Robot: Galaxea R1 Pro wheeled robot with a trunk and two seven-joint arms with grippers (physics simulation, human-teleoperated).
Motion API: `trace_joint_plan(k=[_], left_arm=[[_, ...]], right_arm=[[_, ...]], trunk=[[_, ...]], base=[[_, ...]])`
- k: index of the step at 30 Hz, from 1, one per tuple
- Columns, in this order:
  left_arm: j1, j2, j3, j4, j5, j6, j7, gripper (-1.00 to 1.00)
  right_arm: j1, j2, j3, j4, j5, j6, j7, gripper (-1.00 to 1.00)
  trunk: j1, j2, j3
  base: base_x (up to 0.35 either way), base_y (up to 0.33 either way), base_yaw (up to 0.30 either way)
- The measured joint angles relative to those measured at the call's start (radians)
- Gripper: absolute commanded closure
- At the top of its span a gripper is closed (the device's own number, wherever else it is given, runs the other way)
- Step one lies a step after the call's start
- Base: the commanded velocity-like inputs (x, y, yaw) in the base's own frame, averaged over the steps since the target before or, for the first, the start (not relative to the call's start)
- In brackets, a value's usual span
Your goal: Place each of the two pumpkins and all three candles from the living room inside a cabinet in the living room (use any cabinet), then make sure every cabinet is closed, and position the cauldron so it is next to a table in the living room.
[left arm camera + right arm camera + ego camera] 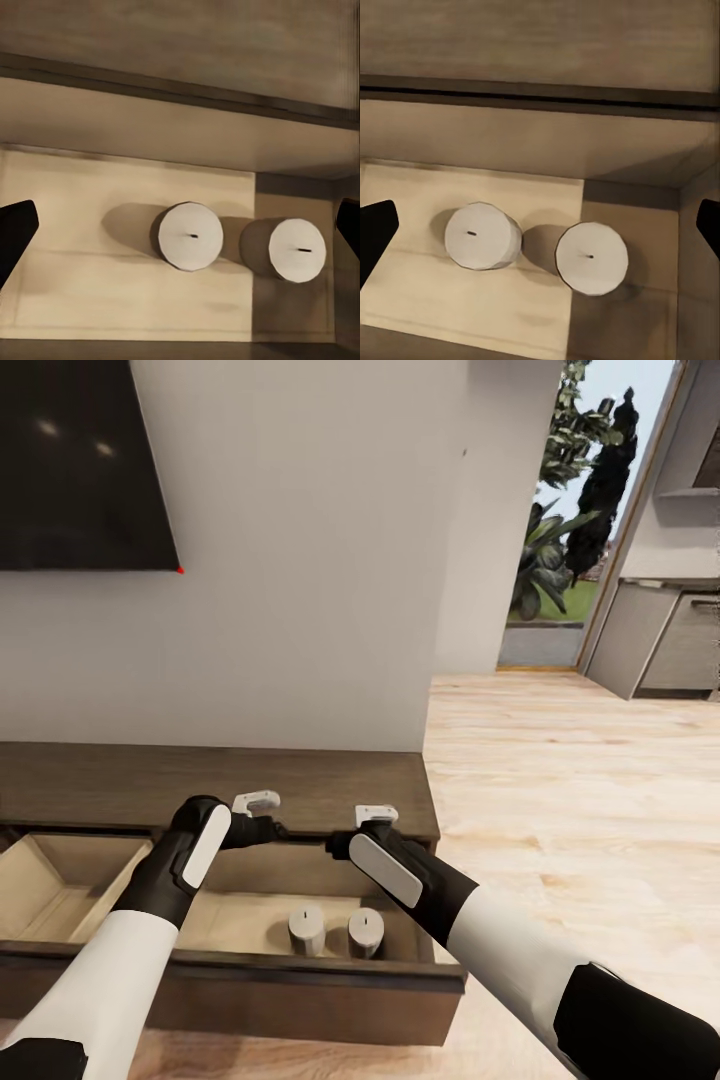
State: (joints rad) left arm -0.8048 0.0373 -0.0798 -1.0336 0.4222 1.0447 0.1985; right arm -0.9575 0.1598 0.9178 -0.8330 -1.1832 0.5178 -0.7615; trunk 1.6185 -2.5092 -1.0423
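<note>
The long dark brown cabinet (pixel 200 785) stands against the wall with both of its fronts pulled out as drawers. Two stubby grey candles (pixel 306 928) (pixel 365 932) stand upright side by side in the right drawer (pixel 300 972). My left gripper (pixel 272 828) and right gripper (pixel 336 846) hover above that drawer, both open and holding nothing. The left wrist view looks down on the candles (pixel 190 235) (pixel 297 249) between spread fingers (pixel 15 232). The right wrist view shows the same candles (pixel 480 235) (pixel 591 257) and wide fingers (pixel 375 229). The pumpkins and the cauldron are out of view.
The left drawer (pixel 60 880) is open with a pale wooden inside. A dark screen (pixel 80 460) hangs on the wall above. To the right, light wood floor (pixel 560 780) runs to a doorway with plants (pixel 560 540) and grey kitchen units (pixel 670 640).
</note>
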Motion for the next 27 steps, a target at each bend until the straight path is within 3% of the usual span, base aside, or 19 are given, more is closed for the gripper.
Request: trace_joint_plan(k=[27], left_arm=[[0.0, 0.0, 0.0, 0.0, 0.0, 0.0, 0.0, -1.0]], right_arm=[[0.0, -0.006, -0.006, -0.002, -0.001, -0.004, -0.002, -1.0]], trunk=[[-0.012, 0.006, 0.104]], base=[[-0.001, 0.0, 0.0]])
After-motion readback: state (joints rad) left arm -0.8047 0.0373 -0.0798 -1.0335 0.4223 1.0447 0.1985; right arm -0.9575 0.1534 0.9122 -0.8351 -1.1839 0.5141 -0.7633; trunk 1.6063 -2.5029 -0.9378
